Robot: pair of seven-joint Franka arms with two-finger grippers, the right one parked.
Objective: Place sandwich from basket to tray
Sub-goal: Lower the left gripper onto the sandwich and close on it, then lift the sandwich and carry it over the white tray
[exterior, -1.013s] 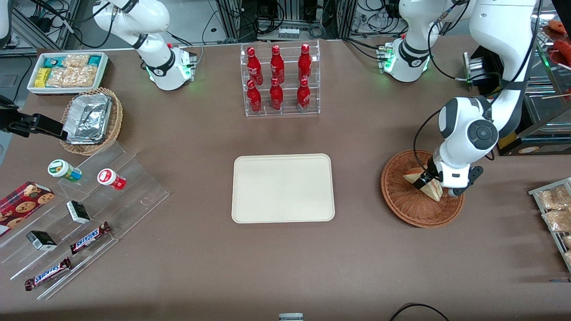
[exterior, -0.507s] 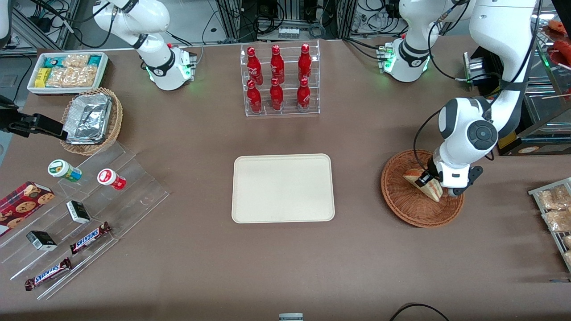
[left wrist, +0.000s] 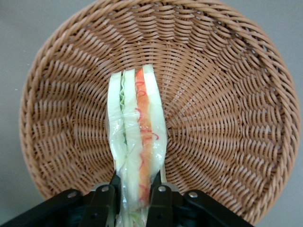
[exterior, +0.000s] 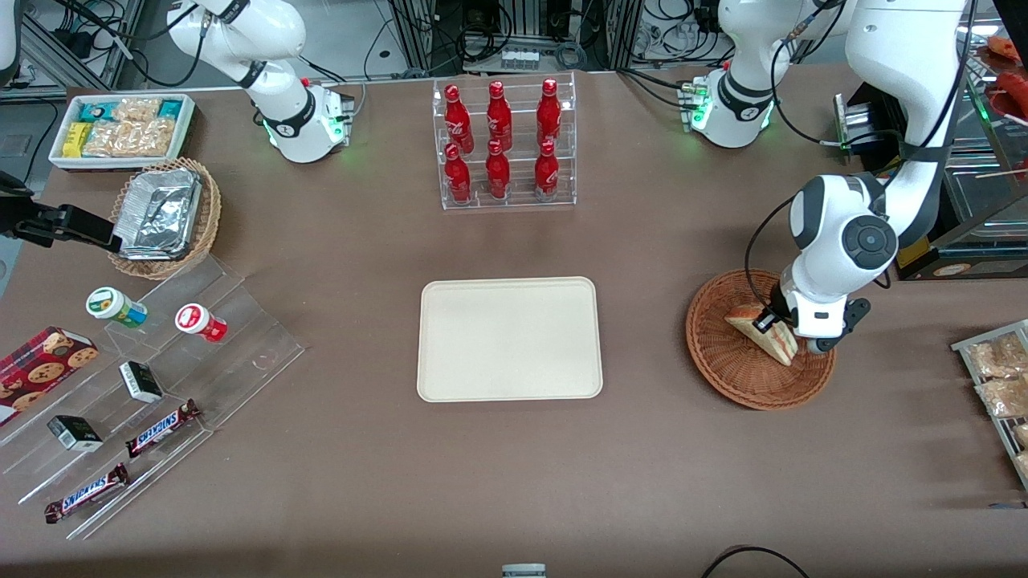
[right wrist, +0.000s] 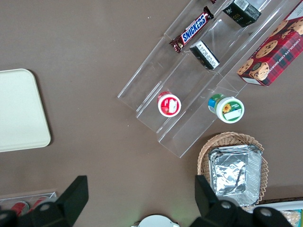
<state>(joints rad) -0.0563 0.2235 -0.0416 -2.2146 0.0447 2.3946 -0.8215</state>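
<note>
Sandwich [left wrist: 137,142]: pinched between the gripper [left wrist: 135,191] fingers, still inside the basket [exterior: 727,373].
Meaning: grasp secured; carry to tray [exterior: 509,339] comes next.

gripper [left wrist: 135,189] over basket [exterior: 723,365], jaws around sandwich [left wrist: 137,137] inside it
</note>
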